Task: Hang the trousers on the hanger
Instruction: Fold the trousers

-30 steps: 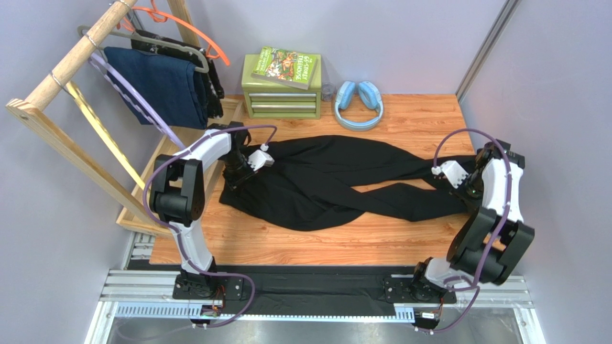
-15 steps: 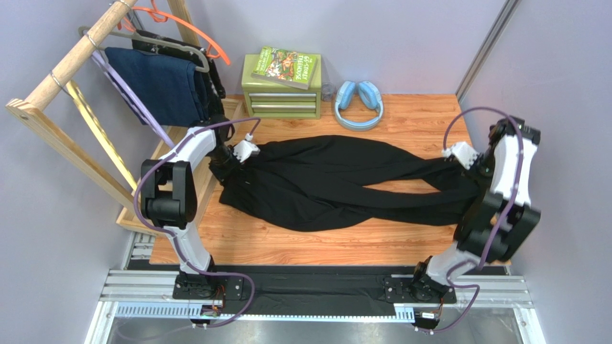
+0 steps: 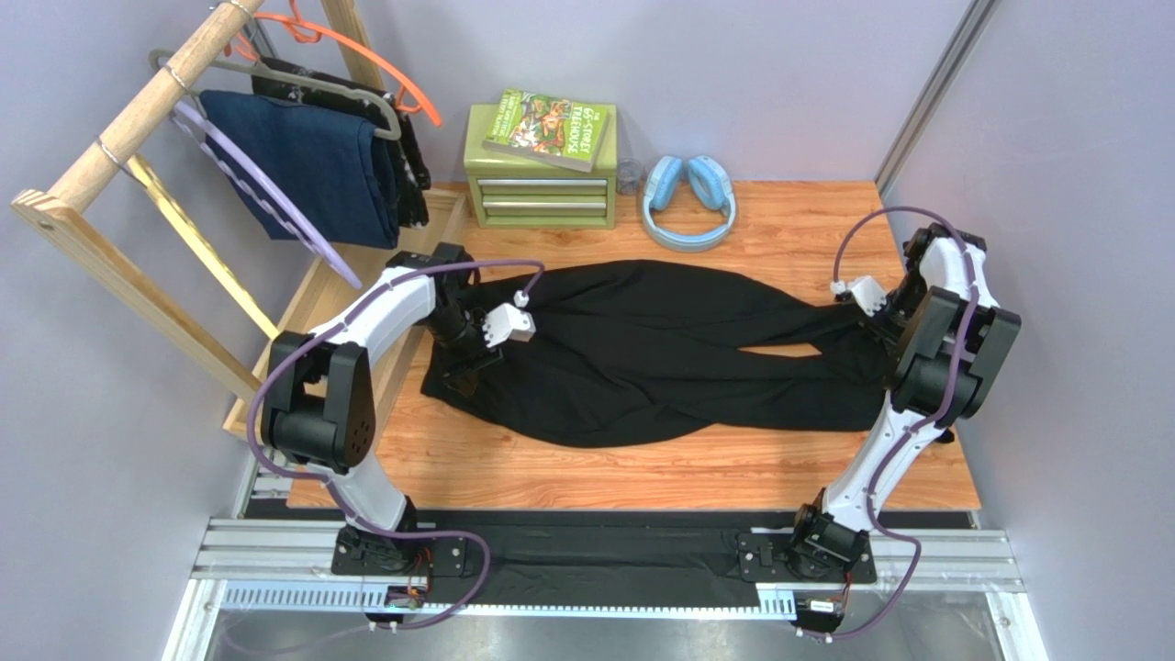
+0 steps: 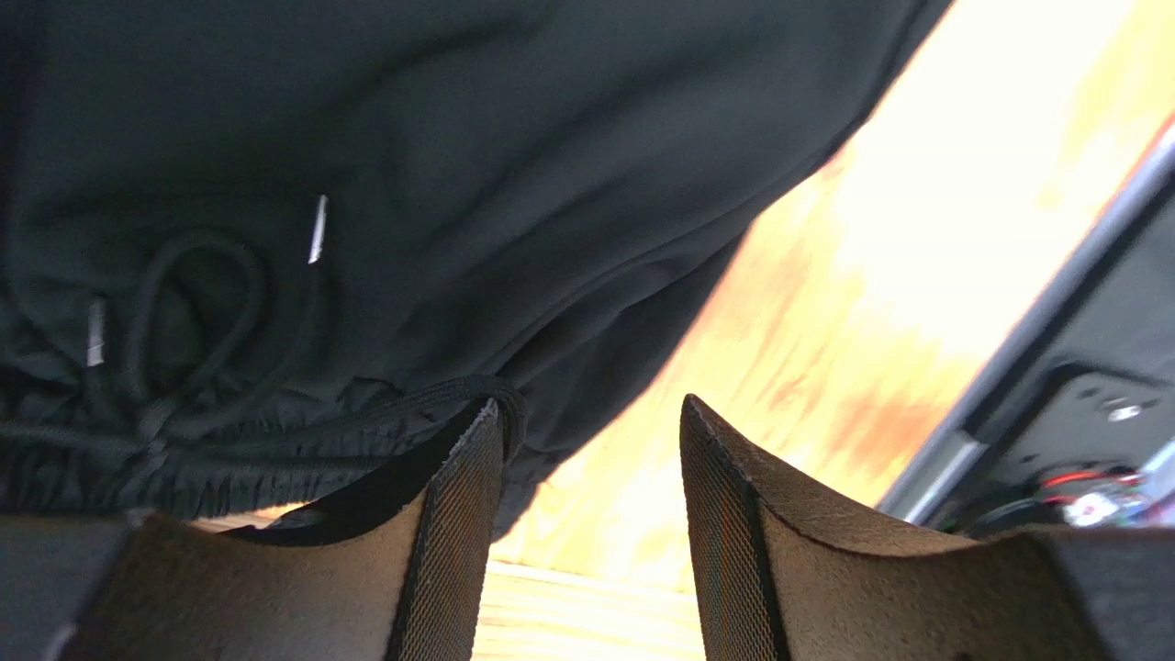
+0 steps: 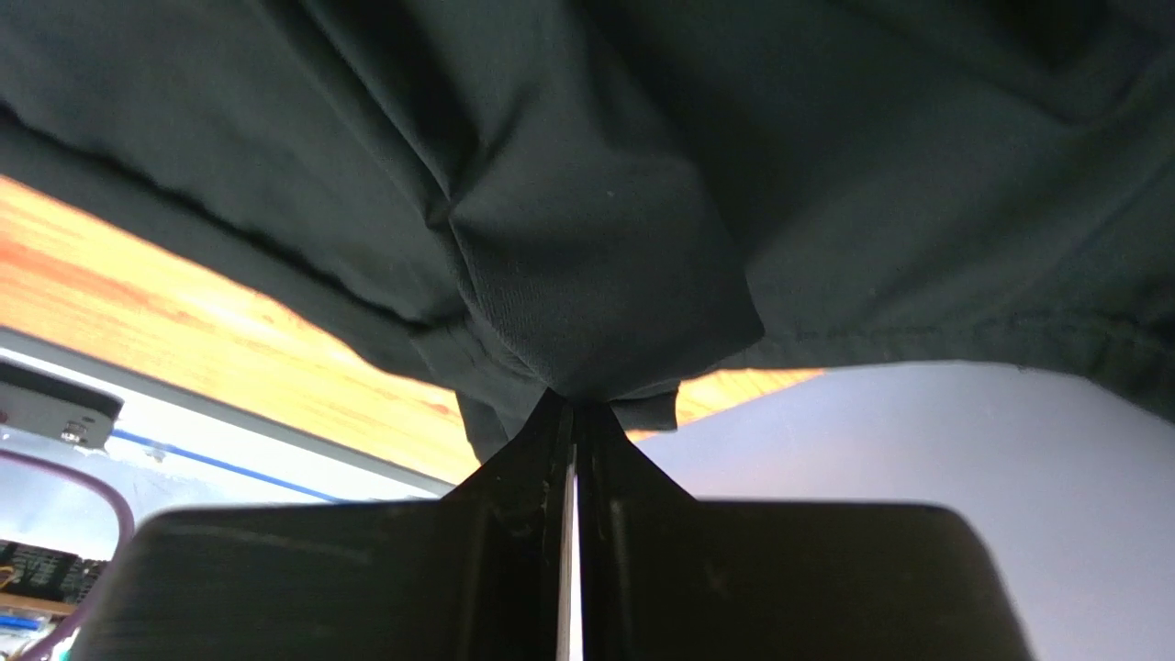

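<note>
Two-legged long black fabric trousers point(image 3: 648, 344) span from left gripper point(image 3: 466, 351) to right gripper point(image 3: 869, 328) in the top view. The thin lavender plastic hanger point(image 3: 262, 193) hangs on the wooden rack point(image 3: 138, 114) beyond the left one. Left wrist: jaws apart, empty, waistband alongside. Right wrist: jaws pinched on trouser cloth.

Even overhead light; tabletop point(image 4: 883, 248) blown out at left wrist

Left arm point(image 3: 375, 306), right arm point(image 3: 883, 462): I had white shells over black joints, each trailing a looped purple cable point(image 3: 469, 262). Left gripper point(image 4: 585, 413) fingers point(image 4: 448, 551) were dark, inner faces finely ribbed.
</note>
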`<action>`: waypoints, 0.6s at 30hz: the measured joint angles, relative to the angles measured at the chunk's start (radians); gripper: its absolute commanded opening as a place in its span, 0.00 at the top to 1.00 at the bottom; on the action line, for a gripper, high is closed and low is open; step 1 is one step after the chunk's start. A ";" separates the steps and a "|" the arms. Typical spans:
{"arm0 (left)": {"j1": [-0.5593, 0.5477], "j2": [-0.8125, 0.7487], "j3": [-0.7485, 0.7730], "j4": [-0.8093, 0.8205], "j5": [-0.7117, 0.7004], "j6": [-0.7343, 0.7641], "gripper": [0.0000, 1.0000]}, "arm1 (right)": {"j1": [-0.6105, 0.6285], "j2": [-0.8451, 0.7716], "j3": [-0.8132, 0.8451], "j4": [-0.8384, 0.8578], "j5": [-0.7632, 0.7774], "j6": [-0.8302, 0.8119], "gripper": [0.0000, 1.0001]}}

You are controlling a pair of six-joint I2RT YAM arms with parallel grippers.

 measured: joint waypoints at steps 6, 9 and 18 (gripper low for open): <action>-0.010 0.071 -0.073 0.076 -0.121 0.056 0.77 | 0.015 0.009 -0.076 0.023 0.025 0.021 1.00; -0.011 0.100 -0.121 0.108 -0.195 0.084 0.85 | 0.016 -0.001 -0.167 0.042 0.048 0.017 1.00; 0.073 0.013 -0.221 0.051 -0.309 0.188 0.87 | 0.002 -0.088 -0.251 0.020 0.108 -0.032 1.00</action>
